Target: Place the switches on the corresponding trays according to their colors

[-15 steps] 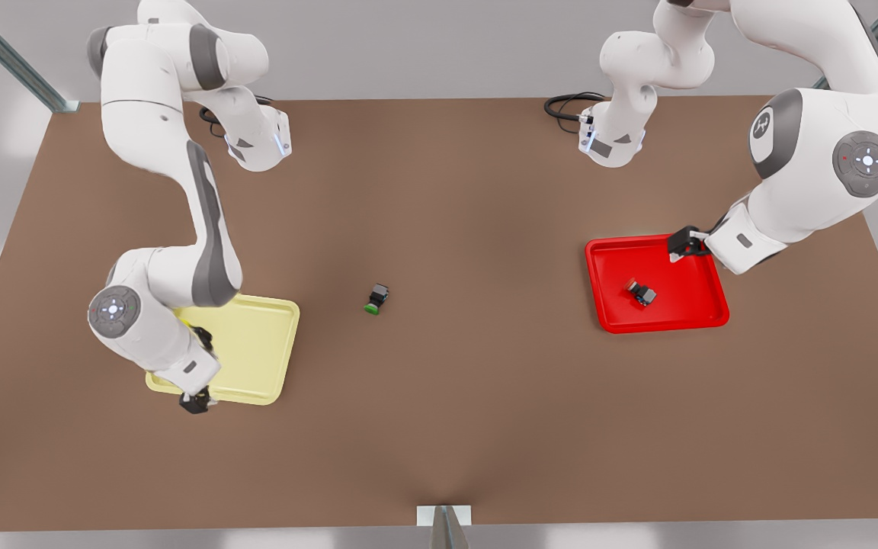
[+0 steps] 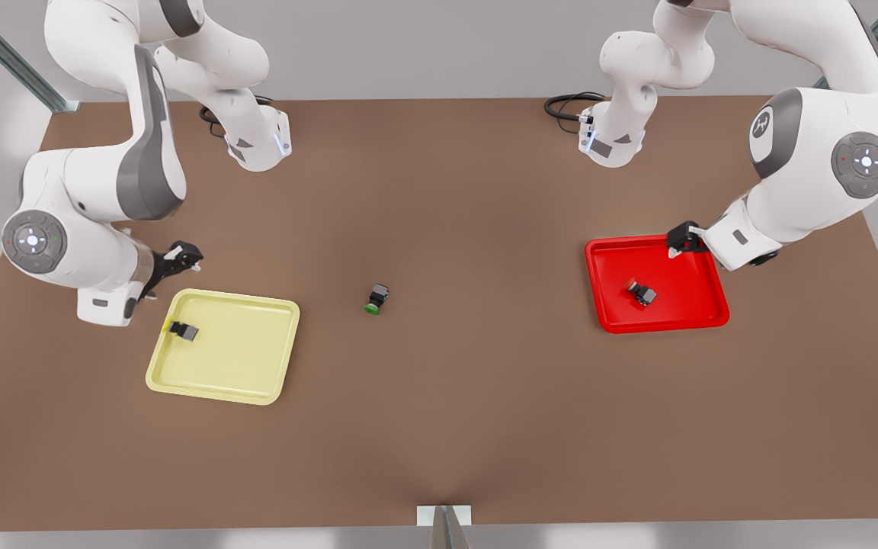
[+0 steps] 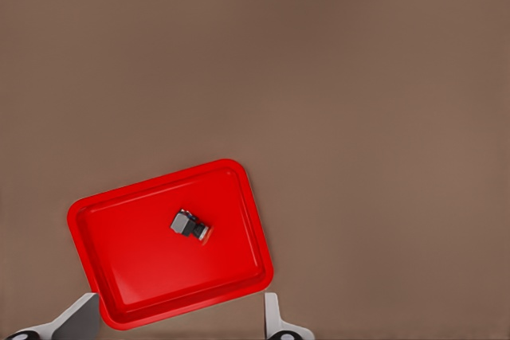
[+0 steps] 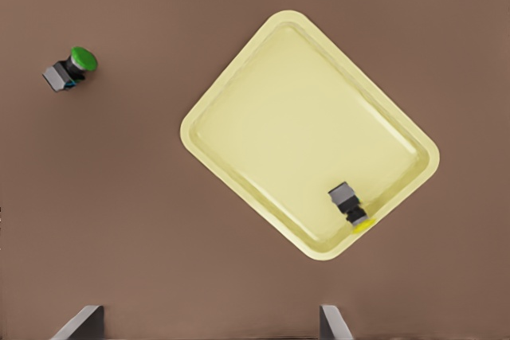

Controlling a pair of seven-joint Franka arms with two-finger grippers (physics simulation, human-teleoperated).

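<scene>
Only the fingertips of each gripper are showing in its wrist view, spread wide and gripping nothing. The left gripper (image 2: 681, 242) is hanging over the red tray (image 2: 608, 261) holding the red switch (image 2: 642, 291); the right gripper (image 2: 180, 258) is hovering by the yellow tray (image 2: 256, 358), whose yellow switch (image 2: 181, 329) is lying at its left rim.

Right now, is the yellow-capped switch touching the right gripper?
Apart. In the right wrist view the yellow-capped switch lies in the yellow tray, with bare table between it and the open right gripper.
</scene>
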